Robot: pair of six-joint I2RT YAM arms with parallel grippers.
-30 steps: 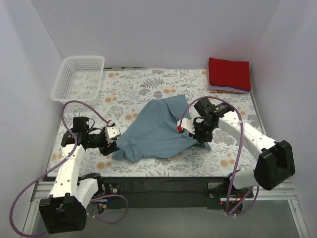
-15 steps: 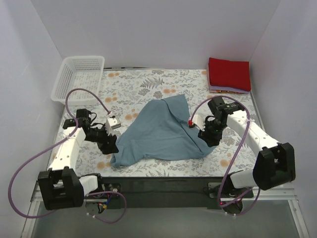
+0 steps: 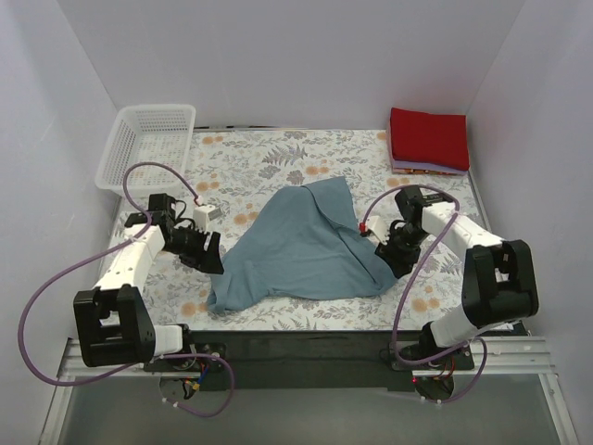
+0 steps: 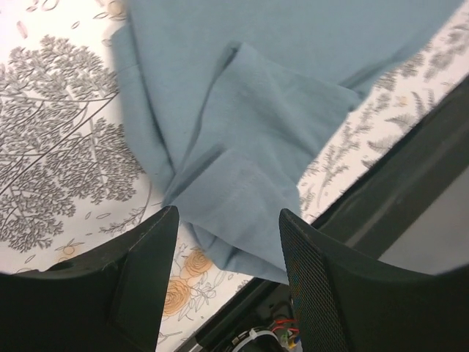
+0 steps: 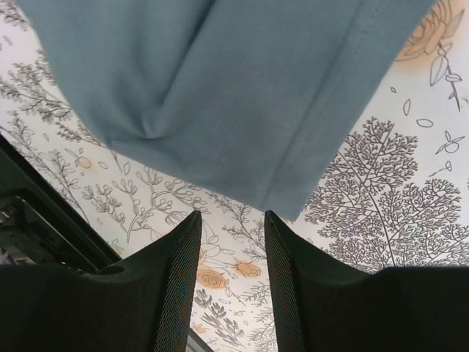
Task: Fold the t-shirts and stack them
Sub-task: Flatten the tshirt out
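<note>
A slate-blue t-shirt point(image 3: 306, 246) lies spread and rumpled in the middle of the floral cloth; it also shows in the left wrist view point(image 4: 249, 110) and the right wrist view point(image 5: 220, 88). My left gripper point(image 3: 211, 258) is open and empty at the shirt's left edge, its fingers apart over a folded sleeve. My right gripper point(image 3: 394, 262) is open and empty just off the shirt's right corner. A red folded t-shirt point(image 3: 428, 137) sits at the back right on a thin lavender-pink one point(image 3: 426, 170).
A white mesh basket point(image 3: 148, 144) stands at the back left. The floral tablecloth point(image 3: 269, 162) covers the table. The table's dark front edge point(image 3: 296, 338) runs just below the shirt. White walls close in on three sides.
The right gripper has let go of the shirt's lower right corner and drawn slightly outward. The shirt now lies spread wider. The left gripper has turned almost in place, the right arm has moved a little to the right.
</note>
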